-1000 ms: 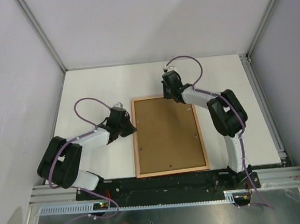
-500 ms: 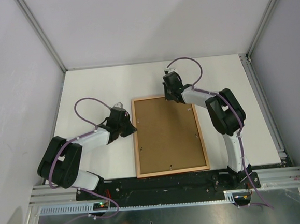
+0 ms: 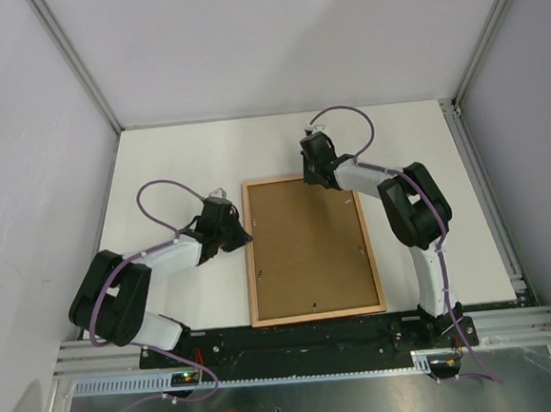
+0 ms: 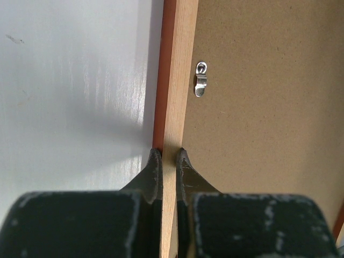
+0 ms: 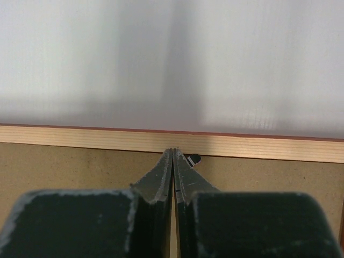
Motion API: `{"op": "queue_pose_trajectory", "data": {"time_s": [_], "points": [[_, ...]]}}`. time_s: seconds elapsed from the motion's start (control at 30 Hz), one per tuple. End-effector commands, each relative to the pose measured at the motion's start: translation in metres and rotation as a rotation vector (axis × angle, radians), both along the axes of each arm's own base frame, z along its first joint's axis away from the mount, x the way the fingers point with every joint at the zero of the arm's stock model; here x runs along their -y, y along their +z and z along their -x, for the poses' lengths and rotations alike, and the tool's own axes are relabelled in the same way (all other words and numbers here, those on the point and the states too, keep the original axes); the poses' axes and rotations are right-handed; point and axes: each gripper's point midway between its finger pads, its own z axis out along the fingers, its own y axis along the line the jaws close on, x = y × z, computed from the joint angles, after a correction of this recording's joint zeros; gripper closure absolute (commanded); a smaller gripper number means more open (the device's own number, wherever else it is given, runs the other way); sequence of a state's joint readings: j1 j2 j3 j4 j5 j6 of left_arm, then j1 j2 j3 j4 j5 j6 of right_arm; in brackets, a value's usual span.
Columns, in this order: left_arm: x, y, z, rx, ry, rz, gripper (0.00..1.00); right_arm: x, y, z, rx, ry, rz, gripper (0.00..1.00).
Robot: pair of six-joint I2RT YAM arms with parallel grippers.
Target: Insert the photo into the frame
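Shows the frame (image 3: pixel 252 275) lying face down at the middle of the worktop (image 3: pixel 176 156), pale wood back upward, long sides running near to far. Holds a brown backing board (image 3: pixel 307 246) inside its rails, so hides the front and whatever sits beneath the board. Reveals only a red-orange sliver along the outer edge in the left wrist view, near a small metal clip (image 4: pixel 200 86) on the board. Finds the left end effector (image 4: pixel 169 156) clamped across the left rail, one finger either side. Finds the right end effector (image 5: pixel 173 152) at the far rail, fingers pressed together, tips at the rail's inner edge, a dark tab (image 5: pixel 194 159) just beside them; cannot tell whether anything is pinched.
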State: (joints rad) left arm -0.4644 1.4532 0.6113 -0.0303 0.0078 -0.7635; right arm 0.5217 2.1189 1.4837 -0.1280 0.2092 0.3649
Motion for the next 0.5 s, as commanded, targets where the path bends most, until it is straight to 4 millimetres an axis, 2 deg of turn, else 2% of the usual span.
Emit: {"op": "queue_pose_trajectory", "data": {"time_s": [0.0,0.47], "points": [[-0.02,-0.047,0.056,-0.236,0.01,-0.09,1.0,0.027,-0.006,0.005,-0.048,-0.076,0.067,0.96],[-0.023,-0.046,0.059,-0.229,0.027,-0.091,1.0,0.051,-0.007,0.011,-0.105,-0.165,0.1,0.96]]}}
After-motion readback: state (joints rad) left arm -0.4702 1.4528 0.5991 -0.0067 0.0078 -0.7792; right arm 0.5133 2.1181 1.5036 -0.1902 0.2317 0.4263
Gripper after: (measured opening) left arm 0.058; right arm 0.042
